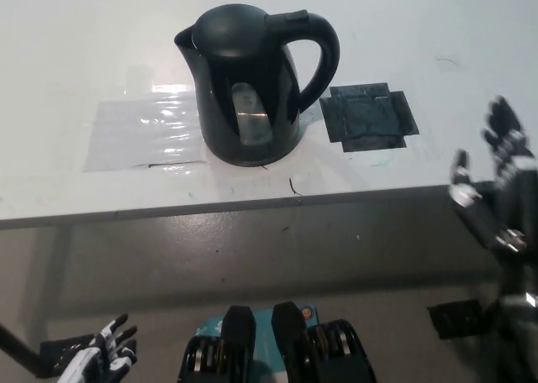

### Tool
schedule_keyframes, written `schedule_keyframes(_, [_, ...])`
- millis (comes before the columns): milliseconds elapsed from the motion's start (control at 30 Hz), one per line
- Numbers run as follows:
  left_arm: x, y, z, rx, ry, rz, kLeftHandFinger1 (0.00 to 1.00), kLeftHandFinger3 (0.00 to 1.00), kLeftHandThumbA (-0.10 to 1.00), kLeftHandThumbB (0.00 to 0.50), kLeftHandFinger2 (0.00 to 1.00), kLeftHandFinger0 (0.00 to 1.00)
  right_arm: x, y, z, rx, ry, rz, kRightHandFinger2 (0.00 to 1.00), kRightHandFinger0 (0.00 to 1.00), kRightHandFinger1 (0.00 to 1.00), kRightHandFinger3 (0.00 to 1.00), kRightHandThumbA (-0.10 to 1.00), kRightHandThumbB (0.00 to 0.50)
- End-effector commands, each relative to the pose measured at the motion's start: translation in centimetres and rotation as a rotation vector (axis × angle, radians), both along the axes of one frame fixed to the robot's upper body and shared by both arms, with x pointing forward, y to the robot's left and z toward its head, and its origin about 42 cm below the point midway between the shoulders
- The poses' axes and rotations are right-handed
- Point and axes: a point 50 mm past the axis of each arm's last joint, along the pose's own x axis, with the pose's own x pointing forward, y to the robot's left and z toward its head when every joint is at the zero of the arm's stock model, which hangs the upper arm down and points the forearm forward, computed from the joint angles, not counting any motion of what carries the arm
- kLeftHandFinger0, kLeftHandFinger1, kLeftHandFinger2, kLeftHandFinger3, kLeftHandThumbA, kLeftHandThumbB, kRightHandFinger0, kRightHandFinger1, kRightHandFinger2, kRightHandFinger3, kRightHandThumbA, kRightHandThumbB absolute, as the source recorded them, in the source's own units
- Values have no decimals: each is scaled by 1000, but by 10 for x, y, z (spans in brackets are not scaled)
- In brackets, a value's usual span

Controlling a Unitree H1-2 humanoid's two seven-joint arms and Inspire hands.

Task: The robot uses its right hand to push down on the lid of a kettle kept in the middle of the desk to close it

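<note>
The black kettle (252,81) is standing upright, mid-desk (437,30), while the black right hand (496,190) is hovering fingers spread at the near right edge and the white left hand (97,358) is moving, fingers apart, near left.

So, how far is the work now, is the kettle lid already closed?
The closing looks done: the lid sits flat on the kettle, which stands upright on the desk. Nothing is in hand: the right hand is open at the desk's right edge, away from the kettle, and the left hand is moving low. Apparently nothing remains.
</note>
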Motion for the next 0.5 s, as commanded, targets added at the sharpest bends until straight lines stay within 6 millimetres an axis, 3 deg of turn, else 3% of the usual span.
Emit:
schedule_keyframes(0, [18, 26, 33, 15, -96, 25, 1000, 1000, 433, 0, 1000, 1000, -49, -38, 29, -109, -224, 9, 1000, 976, 1000, 1000, 249, 0])
schedule_keyframes(67, [21, 27, 33, 20, -101, 29, 1000, 1000, 423, 0, 1000, 1000, -45, -51, 4, -116, -165, -35, 1000, 987, 1000, 1000, 167, 0])
schedule_keyframes(100, [23, 27, 34, 15, -104, 29, 1000, 1000, 416, 0, 1000, 1000, -43, -64, -24, -102, -99, -65, 1000, 1000, 1000, 1000, 177, 0])
schedule_keyframes(133, [23, 28, 34, 14, -104, 29, 1000, 1000, 415, 0, 1000, 1000, -43, -66, -27, -101, -93, -68, 1000, 1000, 1000, 1000, 181, 0])
schedule_keyframes(167, [25, 26, 34, 9, -110, 29, 1000, 1000, 409, 0, 1000, 1000, -40, -76, -45, -104, -58, -99, 1000, 994, 1000, 1000, 187, 0])
schedule_keyframes(267, [29, 24, 34, 0, -124, 36, 1000, 1000, 398, 0, 1000, 1000, -32, -94, -73, -69, 22, -122, 1000, 1000, 1000, 1000, 157, 0])
schedule_keyframes(467, [32, 27, 34, -10, -131, 45, 1000, 1000, 382, 0, 1000, 1000, -10, -114, -73, 68, 101, -139, 1000, 1000, 1000, 1000, 110, 0])
